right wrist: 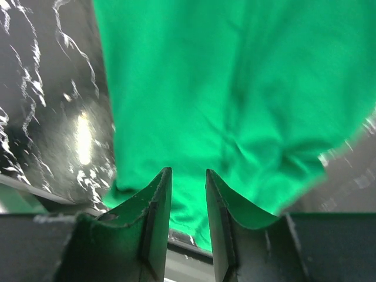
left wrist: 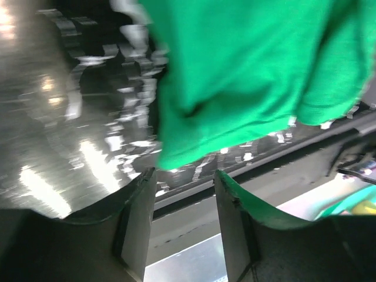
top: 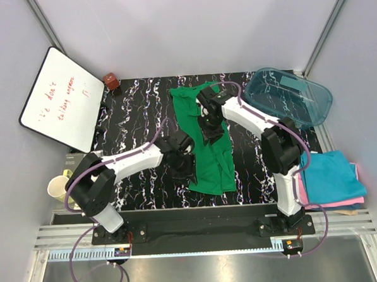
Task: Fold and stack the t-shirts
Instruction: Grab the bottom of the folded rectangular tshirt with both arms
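A: Where's the green t-shirt laid?
B: Spread on desk, under right hand, just ahead of left hand.
A: Hands?
B: Left: fingers held wide apart, nothing gripped. Right: narrowly apart, no cloth seen btwn.
A: Others?
B: teal-blue t-shirt is stacked on pink t-shirt, well right of right hand.

Pale grey walls on three sides.
Black white-veined tabletop; whiteboard leaning at left; aluminium rails along near edge.
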`<state>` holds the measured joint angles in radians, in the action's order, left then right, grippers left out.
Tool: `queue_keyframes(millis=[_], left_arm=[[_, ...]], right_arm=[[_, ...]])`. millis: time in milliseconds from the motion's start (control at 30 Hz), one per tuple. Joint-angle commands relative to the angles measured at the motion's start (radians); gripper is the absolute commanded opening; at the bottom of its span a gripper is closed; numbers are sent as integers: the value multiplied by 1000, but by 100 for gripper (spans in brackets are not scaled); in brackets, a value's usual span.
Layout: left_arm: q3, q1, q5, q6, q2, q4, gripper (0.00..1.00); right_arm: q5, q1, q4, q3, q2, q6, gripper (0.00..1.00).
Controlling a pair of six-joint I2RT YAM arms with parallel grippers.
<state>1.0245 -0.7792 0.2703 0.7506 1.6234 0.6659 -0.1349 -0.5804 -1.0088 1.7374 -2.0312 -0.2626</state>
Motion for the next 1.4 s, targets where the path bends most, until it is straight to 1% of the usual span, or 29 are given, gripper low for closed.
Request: queue_keyframes(millis=[0,200,267,333,367,400,433,467,567,633,767,900,1200,1233,1300,1367], left_arm=[[14,-52,17,78,27,-120,49],[3,-92,-22,121,85,-123,46],[-7,-94,-32,125,96,-120,40],[-10,-95,-48,124,107,-118,26],[-10,-95,-51,124,118,-109,9],[-10,-95,-55,125,125,-106,2],[-9,-95,-54,124,139,-104,0],[-10,-95,-60,124,145,-94,0],[-14,-95,-69,124,153,-71,0],[-14,-97,-77,122,151,-49,0],[-24,-97,-98,127,147,-9,0],[-38,-104,-86,130,158,9,0],[-67,-179,-69,147,147,34,0],[-67,-192,-75,150,142,44,0],[-49,-201,-97,145,119,87,0],[-26,-206,-152,132,86,122,0]], right_arm=[[-129,-1,87,77,-87,-12,37],[-189,-4,104,134,-167,-6,38],[-210,-9,117,136,-187,-4,37],[-223,-16,139,131,-199,2,34],[-244,-18,145,132,-214,0,26],[-252,-21,148,137,-224,0,21],[-261,-22,150,142,-244,2,18],[-265,-24,148,152,-254,3,12],[-264,-26,148,174,-287,3,7],[-230,-26,139,186,-306,0,3],[-184,-26,107,258,-354,-3,2],[-161,-26,67,342,-417,-21,2],[-141,-26,-52,654,-625,-9,2],[-143,-26,-65,709,-641,-9,2],[-150,-26,-86,764,-665,-6,2],[-157,-26,-86,765,-655,-1,2]])
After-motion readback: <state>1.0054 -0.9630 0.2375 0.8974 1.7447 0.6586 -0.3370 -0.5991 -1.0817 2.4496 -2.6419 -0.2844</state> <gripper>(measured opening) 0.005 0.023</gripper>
